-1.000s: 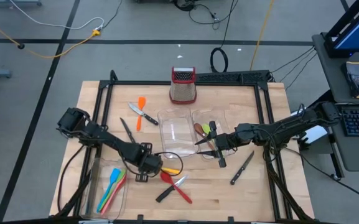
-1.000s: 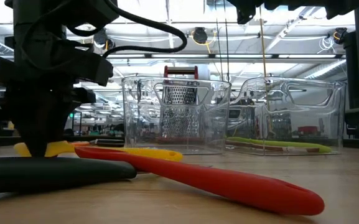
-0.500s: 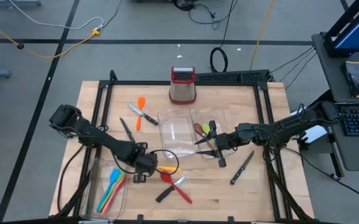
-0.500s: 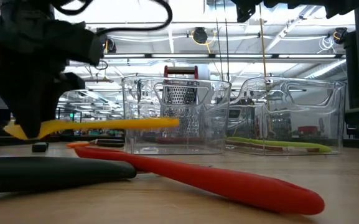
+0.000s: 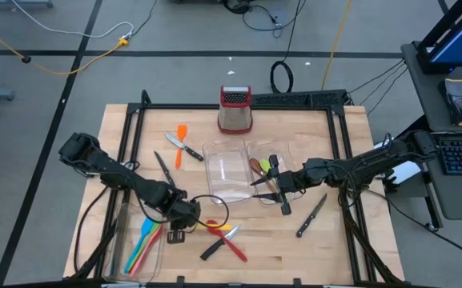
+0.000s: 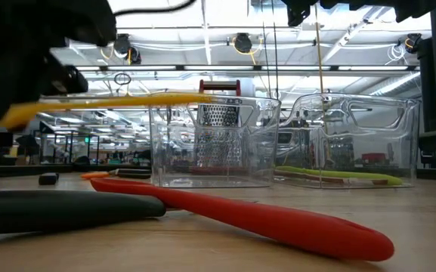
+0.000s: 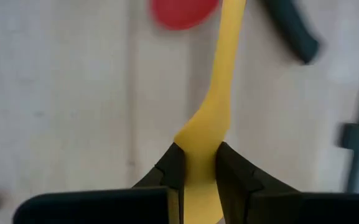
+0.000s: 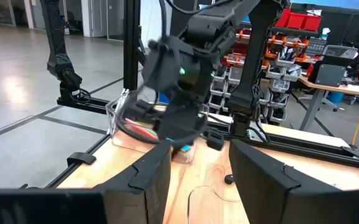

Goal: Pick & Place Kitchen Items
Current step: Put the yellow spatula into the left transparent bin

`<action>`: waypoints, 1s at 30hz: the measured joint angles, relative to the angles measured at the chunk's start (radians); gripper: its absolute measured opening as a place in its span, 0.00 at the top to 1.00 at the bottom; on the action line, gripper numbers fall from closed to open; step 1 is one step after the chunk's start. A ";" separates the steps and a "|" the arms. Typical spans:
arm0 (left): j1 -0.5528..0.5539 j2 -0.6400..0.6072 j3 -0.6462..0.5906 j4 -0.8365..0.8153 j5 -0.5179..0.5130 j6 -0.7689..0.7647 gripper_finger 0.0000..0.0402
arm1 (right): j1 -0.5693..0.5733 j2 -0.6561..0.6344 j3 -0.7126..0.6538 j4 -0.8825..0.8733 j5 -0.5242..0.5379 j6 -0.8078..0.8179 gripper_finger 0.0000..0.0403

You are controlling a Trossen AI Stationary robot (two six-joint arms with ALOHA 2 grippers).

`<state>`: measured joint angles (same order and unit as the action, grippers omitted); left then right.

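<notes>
Yellow spatula [image 7: 211,112] is pinched between the left gripper [image 7: 198,171] jaws, raised off the counter [image 5: 335,248], just beside the red spatula [image 6: 278,219]. Right gripper [image 5: 263,183], jaws spread and holding nothing, hovers well apart, beyond the clear tray [image 5: 229,172].

The spatula [image 7: 215,106] in the black left gripper [image 7: 198,177] is plain yellow. Beside it on the pale wooden table [image 5: 351,248] lie a red spoon [image 6: 248,215] and a black-handled knife [image 5: 212,250]. Farther back, the steel grater [image 5: 235,110] has a red top, near an orange utensil [image 5: 181,141].
</notes>
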<state>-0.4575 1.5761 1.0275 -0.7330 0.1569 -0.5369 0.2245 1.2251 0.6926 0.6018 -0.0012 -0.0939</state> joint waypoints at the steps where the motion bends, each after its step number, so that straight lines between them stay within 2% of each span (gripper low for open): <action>1: -0.006 0.000 0.013 -0.001 0.011 -0.010 0.88 | 0.000 0.000 0.000 0.000 0.000 0.000 0.61; 8: -0.065 0.000 0.155 -0.030 0.045 -0.114 0.88 | 0.025 0.015 0.000 -0.001 -0.077 -0.064 0.61; 11: -0.086 0.000 0.224 -0.043 0.043 -0.150 0.88 | 0.071 0.034 0.000 0.014 -0.061 -0.150 0.61; 14: -0.103 0.000 0.307 -0.122 -0.022 -0.193 0.88 | 0.127 0.048 0.000 0.042 0.000 -0.221 0.61; 16: -0.117 -0.001 0.359 -0.187 -0.108 -0.207 0.88 | 0.156 0.053 0.000 0.067 0.029 -0.250 0.61; 22: -0.154 -0.002 0.446 -0.380 -0.315 -0.206 0.88 | 0.206 0.054 0.000 0.092 0.030 -0.247 0.61; 30: -0.155 0.003 0.451 -0.636 -0.394 -0.191 0.88 | 0.201 0.103 0.046 0.091 0.030 -0.179 0.61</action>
<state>-0.6129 1.5791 1.4784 -1.3693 -0.2372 -0.7275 0.4256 1.3280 0.7390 0.6924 0.0285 -0.2729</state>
